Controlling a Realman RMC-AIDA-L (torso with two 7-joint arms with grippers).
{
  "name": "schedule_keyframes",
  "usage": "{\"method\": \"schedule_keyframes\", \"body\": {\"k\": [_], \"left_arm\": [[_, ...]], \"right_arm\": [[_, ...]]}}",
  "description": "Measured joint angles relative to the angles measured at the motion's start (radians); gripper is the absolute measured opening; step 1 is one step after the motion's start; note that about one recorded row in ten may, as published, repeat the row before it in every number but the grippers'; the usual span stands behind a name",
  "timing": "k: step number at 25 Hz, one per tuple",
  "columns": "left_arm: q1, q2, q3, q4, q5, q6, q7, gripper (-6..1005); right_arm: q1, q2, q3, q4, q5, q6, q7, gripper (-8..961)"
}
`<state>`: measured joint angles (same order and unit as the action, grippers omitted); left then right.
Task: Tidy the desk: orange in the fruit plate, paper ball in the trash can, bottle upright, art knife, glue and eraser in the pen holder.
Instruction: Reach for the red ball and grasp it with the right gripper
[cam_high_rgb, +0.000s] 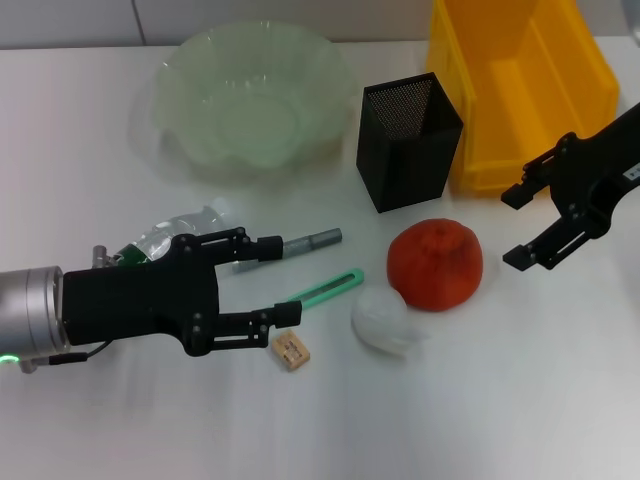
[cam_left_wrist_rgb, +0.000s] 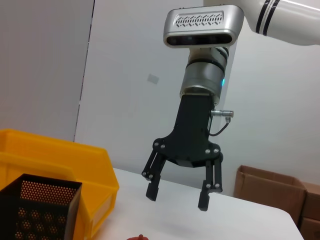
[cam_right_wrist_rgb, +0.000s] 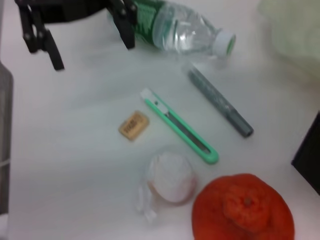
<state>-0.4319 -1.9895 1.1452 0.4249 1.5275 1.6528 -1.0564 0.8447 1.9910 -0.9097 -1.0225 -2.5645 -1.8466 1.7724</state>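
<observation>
The orange (cam_high_rgb: 435, 263) lies on the desk with the white paper ball (cam_high_rgb: 385, 322) touching its left side. A green art knife (cam_high_rgb: 325, 288), a grey glue stick (cam_high_rgb: 310, 240) and a tan eraser (cam_high_rgb: 291, 350) lie nearby. The clear bottle (cam_high_rgb: 175, 235) lies on its side, partly hidden behind my left arm. My left gripper (cam_high_rgb: 283, 280) hangs open over the knife's end, holding nothing. My right gripper (cam_high_rgb: 514, 228) is open and empty to the right of the orange. The right wrist view shows the orange (cam_right_wrist_rgb: 242, 207), paper ball (cam_right_wrist_rgb: 170, 177), knife (cam_right_wrist_rgb: 180, 125) and eraser (cam_right_wrist_rgb: 134, 125).
A pale green glass fruit plate (cam_high_rgb: 250, 95) sits at the back left. The black mesh pen holder (cam_high_rgb: 408, 140) stands at the back middle, beside the yellow bin (cam_high_rgb: 520, 80) at the back right. A cardboard box (cam_left_wrist_rgb: 270, 192) stands beyond the desk.
</observation>
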Motion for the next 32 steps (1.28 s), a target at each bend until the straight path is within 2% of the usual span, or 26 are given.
{"method": "schedule_keyframes", "body": {"k": [4,10,16,27,31,32], "left_arm": [[-0.001,-0.001,0.000,0.000,-0.002,0.000,0.001,725],[0.004,0.000,0.001,0.000,0.001,0.000,0.000,722],[0.007,0.002,0.001,0.000,-0.002,0.000,0.000,719],[0.007,0.004,-0.003,0.000,-0.002,0.001,0.001,714],[0.008,0.005,-0.008,0.000,0.001,0.001,0.003,712],[0.019,0.014,-0.022,0.000,0.003,-0.002,0.006,711]], "right_arm": [[0.003,0.017,-0.029,-0.030,-0.021,0.023,0.000,825],[0.005,0.031,-0.105,-0.038,-0.025,0.066,-0.002,825],[0.007,0.041,-0.114,-0.040,-0.031,0.087,-0.007,826],[0.003,0.046,-0.117,-0.034,-0.033,0.108,-0.017,826],[-0.001,0.057,-0.118,-0.020,-0.033,0.128,-0.035,826],[-0.001,0.061,-0.118,-0.015,-0.033,0.136,-0.040,826]]}}
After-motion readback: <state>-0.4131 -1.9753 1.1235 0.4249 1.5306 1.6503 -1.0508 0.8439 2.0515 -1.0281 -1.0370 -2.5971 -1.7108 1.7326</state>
